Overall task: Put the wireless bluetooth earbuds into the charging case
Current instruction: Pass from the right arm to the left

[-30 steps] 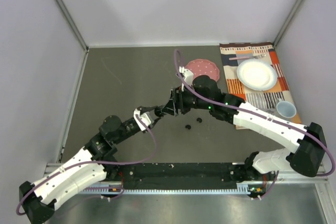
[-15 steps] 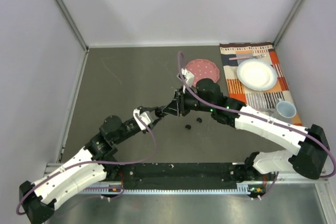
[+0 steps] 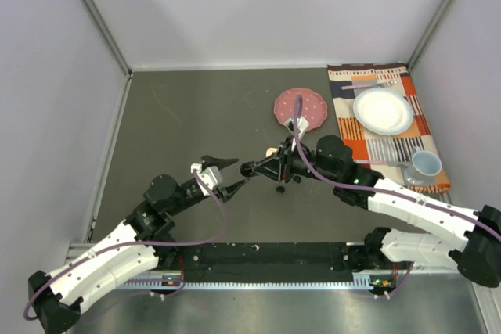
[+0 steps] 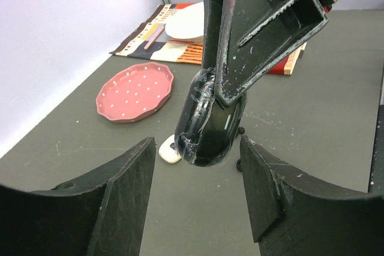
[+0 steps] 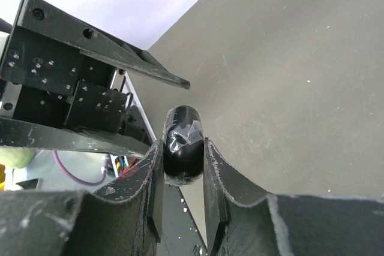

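Observation:
A glossy black charging case (image 5: 183,142) with clear tape on it is pinched between my right gripper's (image 5: 183,157) fingers, held above the table. In the left wrist view the same charging case (image 4: 210,130) hangs just beyond my left gripper (image 4: 195,178), whose jaws stand apart on either side and touch nothing. From above, the left gripper (image 3: 231,174) faces the right gripper (image 3: 249,168) tip to tip. Two black earbuds (image 3: 280,188) (image 3: 297,178) lie on the table under the right wrist. A small white rounded thing lies behind the case.
A pink dotted disc (image 3: 300,105) sits behind the grippers. At the right a striped placemat (image 3: 391,146) carries a white plate (image 3: 383,110) and a pale cup (image 3: 427,163). White walls close in the grey table on three sides.
My left gripper has opened and let go of the case. The right gripper shut on the case and has turned a little with it.

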Robot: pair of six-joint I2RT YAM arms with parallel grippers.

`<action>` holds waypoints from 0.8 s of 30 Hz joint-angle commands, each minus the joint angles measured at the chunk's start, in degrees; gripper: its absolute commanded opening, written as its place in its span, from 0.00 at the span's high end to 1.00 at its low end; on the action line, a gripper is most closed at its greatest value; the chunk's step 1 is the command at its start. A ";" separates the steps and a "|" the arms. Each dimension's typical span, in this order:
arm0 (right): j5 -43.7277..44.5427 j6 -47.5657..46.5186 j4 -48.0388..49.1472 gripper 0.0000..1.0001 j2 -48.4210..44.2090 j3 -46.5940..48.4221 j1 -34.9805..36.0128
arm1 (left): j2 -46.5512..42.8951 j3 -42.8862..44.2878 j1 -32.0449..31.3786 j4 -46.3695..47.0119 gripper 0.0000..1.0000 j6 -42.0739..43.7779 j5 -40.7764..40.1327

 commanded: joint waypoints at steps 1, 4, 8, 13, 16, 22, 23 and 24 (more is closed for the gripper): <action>2.92 -1.79 10.36 1.00 -4.51 -3.15 0.25 | -0.80 -0.60 0.01 5.52 0.36 -2.86 2.50; 4.94 -2.31 13.79 1.00 -6.79 -5.97 0.25 | -0.89 -0.77 0.01 6.48 0.34 -4.18 3.38; 5.65 -3.72 17.04 1.00 -9.61 -9.21 0.25 | -1.32 -0.95 0.01 6.75 0.31 -7.77 0.50; 5.38 -6.27 22.50 1.00 -13.04 -13.26 0.25 | -2.55 -1.74 0.10 7.36 0.21 -10.33 -4.61; 4.95 -8.28 24.09 1.00 -15.24 -15.37 0.25 | -3.43 -2.79 0.18 9.20 0.13 -12.79 -6.10; -0.23 -13.12 23.13 1.00 -18.40 -16.61 -0.02 | -2.82 -3.85 0.18 13.86 0.01 -17.36 -5.33; -1.03 -13.39 22.95 1.00 -18.67 -16.61 -0.36 | -2.30 -3.68 0.18 14.39 0.01 -17.97 -5.06; -1.90 -13.65 22.86 1.00 -19.02 -16.61 -0.63 | -0.81 -3.41 0.36 14.74 0.01 -18.42 -4.62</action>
